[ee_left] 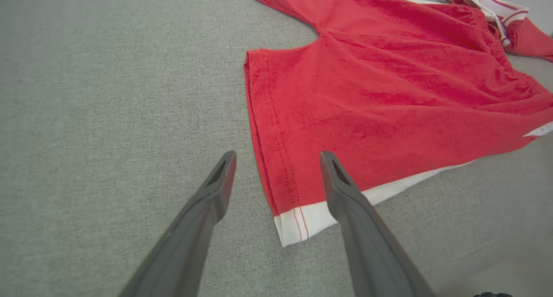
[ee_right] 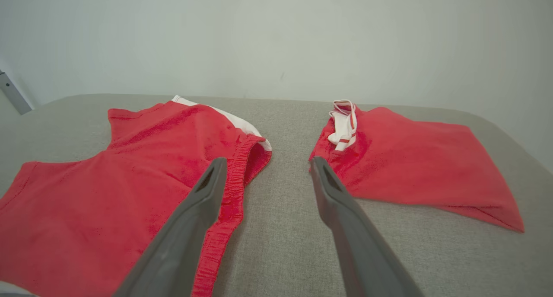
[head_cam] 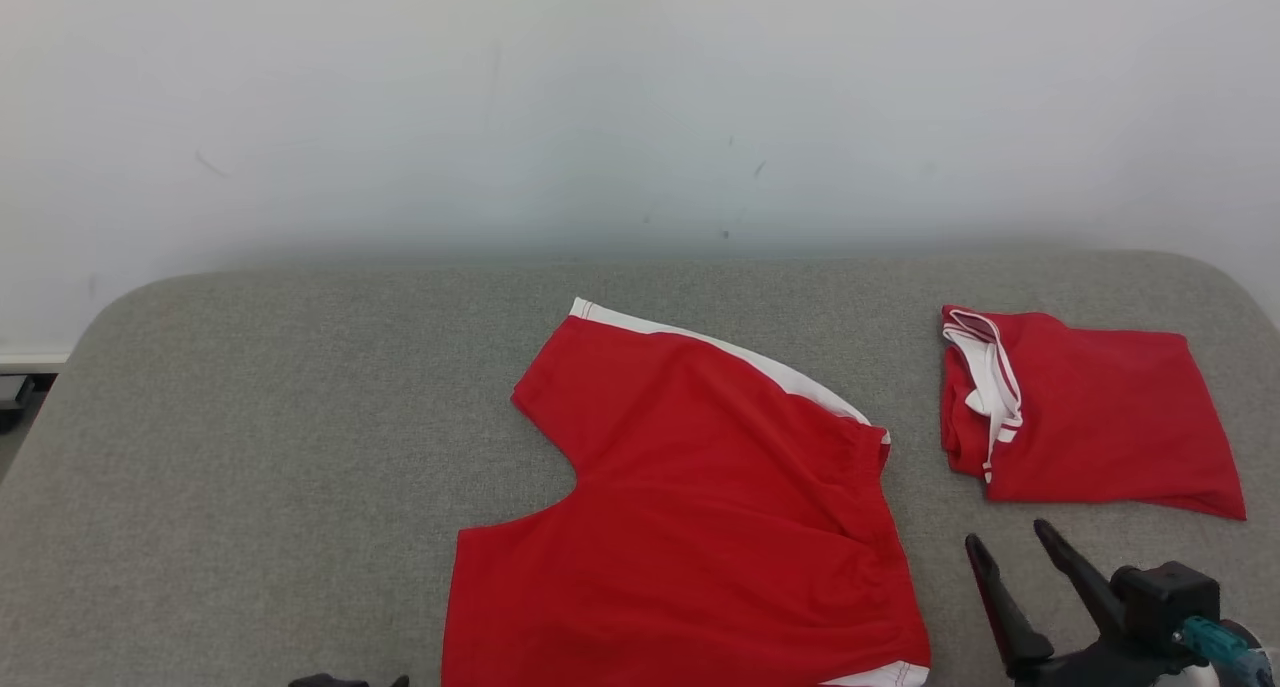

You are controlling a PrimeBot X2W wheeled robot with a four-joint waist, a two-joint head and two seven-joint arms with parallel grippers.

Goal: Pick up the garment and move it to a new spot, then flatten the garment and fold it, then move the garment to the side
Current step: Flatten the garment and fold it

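On the grey fabric worktop (head_cam: pixel 250 417), red shorts (head_cam: pixel 700 487) flat at centre, folded red garment (head_cam: pixel 1100 417) to their right, left tool (ee_left: pixel 277 156) spread empty by their hem corner, right tool (head_cam: pixel 1010 535) spread empty beside their waistband

The right hand (head_cam: pixel 1010 542) sits in the lower right of the head view. Its two dark fingers (head_cam: pixel 1003 607) are spread apart, pointing up and slightly left, and hold nothing. The black wrist (head_cam: pixel 1165 592) is behind them. The left hand (ee_left: pixel 278 158) rises from the bottom of its wrist view, fingers wide apart and empty. A dark sliver of it touches the head view's bottom edge, left of centre.
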